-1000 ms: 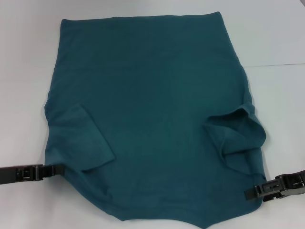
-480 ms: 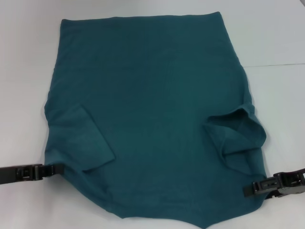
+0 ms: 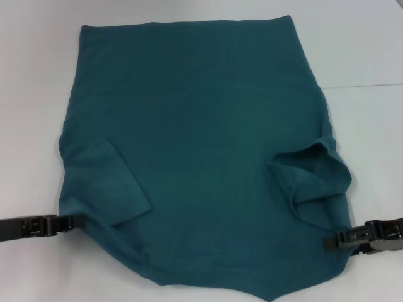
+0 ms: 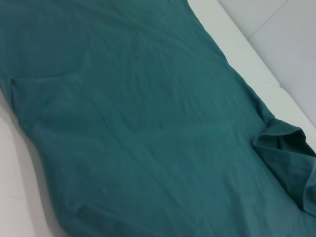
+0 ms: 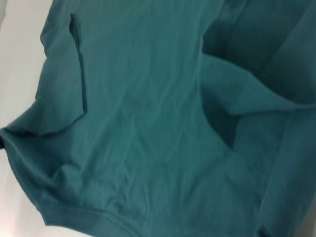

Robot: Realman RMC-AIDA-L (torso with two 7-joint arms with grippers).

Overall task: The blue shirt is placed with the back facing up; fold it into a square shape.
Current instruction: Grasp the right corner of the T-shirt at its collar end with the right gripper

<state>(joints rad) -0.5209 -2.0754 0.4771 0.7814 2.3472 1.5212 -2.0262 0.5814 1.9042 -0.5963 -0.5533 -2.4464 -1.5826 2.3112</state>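
Soft matt cloth blue shirt (image 3: 201,157), smooth white table (image 3: 365,50)

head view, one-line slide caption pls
Blue shirt lies plain side up, sleeves folded in, with left gripper and right gripper at its near corners.

A plain white tabletop (image 3: 359,44) fills the background, evenly lit, with a thin seam across its right side.

No readable text, labels, brands or numbers in any view. The blue shirt (image 3: 201,157) shows only plain teal fabric on its upward face, no lettering or tag visible. The black gripper bodies at the near edges may carry small markings, but nothing legible there.
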